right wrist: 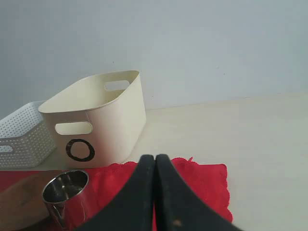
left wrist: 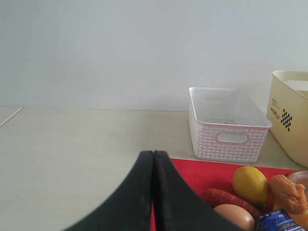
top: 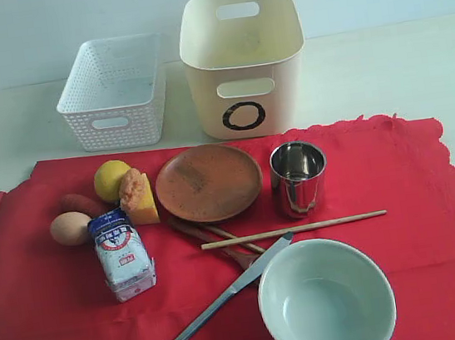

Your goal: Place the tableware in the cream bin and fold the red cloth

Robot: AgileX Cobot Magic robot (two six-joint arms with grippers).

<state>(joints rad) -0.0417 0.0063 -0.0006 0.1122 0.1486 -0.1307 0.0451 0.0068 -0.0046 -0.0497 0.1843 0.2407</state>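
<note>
Right end effector (right wrist: pixel 155 158): tapered, matte black.

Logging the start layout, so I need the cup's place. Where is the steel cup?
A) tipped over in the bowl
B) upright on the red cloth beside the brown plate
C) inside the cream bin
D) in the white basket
B: the steel cup stands upright on the red cloth beside the brown plate, outside the cream bin.

The steel cup (top: pixel 299 177) gleamed mirror-bright — the red cloth (top: pixel 55 327) lay matt, the chopsticks (top: pixel 319 225) were bare wood.
</note>
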